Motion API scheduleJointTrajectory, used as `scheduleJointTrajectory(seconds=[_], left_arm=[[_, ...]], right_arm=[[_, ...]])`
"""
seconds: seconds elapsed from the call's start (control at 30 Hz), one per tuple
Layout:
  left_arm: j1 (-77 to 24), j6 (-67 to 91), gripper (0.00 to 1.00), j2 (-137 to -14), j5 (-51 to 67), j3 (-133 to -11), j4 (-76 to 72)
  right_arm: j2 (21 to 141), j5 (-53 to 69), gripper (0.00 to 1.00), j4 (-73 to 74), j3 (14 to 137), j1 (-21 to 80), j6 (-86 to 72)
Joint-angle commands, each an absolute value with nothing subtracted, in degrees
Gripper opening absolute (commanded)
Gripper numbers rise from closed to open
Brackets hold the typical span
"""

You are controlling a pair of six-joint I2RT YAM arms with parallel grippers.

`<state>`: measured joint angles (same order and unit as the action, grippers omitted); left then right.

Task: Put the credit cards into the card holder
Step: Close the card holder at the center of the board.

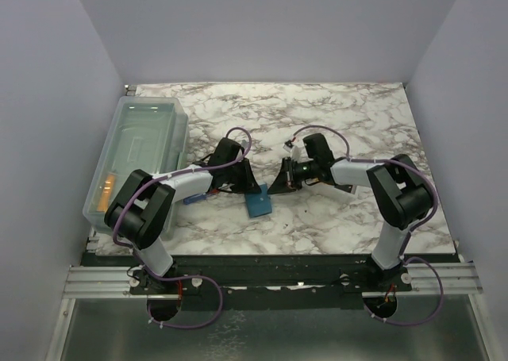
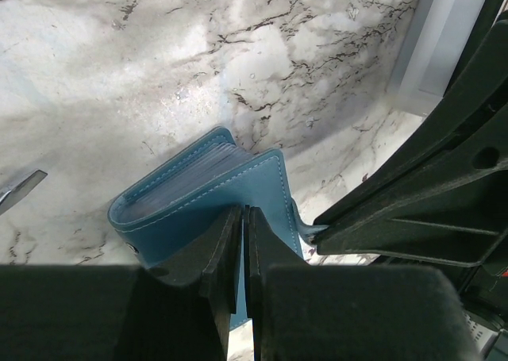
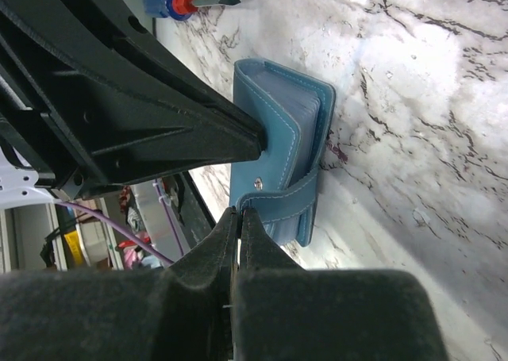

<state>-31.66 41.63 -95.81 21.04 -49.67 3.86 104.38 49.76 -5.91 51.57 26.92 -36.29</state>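
The teal-blue card holder [image 1: 259,201] lies on the marble table between both grippers, folded, with its clear inner pockets showing [image 2: 190,188]. My left gripper [image 2: 244,212] is shut against the face of its cover; in the top view it [image 1: 247,190] is just left of the holder. My right gripper [image 3: 239,212] is shut on the tip of the holder's snap tab [image 3: 287,200], which wraps round the holder [image 3: 278,127]. A golden-orange flat shape [image 1: 104,191], probably the credit cards, shows in the near corner of the clear bin. No card is in either gripper.
A large clear plastic bin [image 1: 143,151] stands at the left of the table. A screwdriver with a blue and red handle [image 3: 184,1] lies near the left arm and also shows in the top view [image 1: 196,197]. The two grippers' fingers nearly touch.
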Motion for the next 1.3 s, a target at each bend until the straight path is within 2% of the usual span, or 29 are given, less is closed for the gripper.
scheduleJointTrajectory(seconds=[0.0, 0.4, 0.43, 0.57, 0.67, 0.93, 1.17, 1.27], left_arm=[[-32.6, 41.3, 0.13, -97.2, 17.8, -47.0, 8.4], [-32.6, 42.9, 0.15, -96.1, 19.6, -47.8, 8.3], [-32.6, 43.0, 0.18, -95.9, 20.1, -47.9, 8.4], [-32.2, 44.3, 0.41, -92.4, 22.9, -48.1, 9.0], [-31.7, 44.5, 0.47, -88.3, 22.7, -47.4, 10.8], [-31.0, 44.5, 0.51, -83.3, 20.4, -42.5, 16.4], [-31.5, 44.3, 0.51, -88.7, 18.9, -40.7, 12.3], [-32.5, 46.0, 0.47, -90.7, 19.0, -40.3, 9.1]], right_arm=[[106.5, 51.4, 0.00, -6.5, 53.7, 28.5, -38.8], [111.6, 50.8, 0.00, -7.7, 53.3, 29.8, -39.1], [111.6, 50.8, 0.00, -7.7, 53.4, 29.8, -39.0], [111.8, 50.1, 0.00, -6.8, 53.8, 29.8, -38.8], [112.1, 49.7, 0.00, -6.9, 53.8, 29.8, -39.2], [112.4, 49.7, 0.00, -7.5, 53.6, 29.8, -40.1], [112.1, 50.1, 0.00, -6.7, 54.3, 29.9, -40.0], [111.7, 49.7, 0.00, -6.2, 54.7, 30.6, -39.8]])
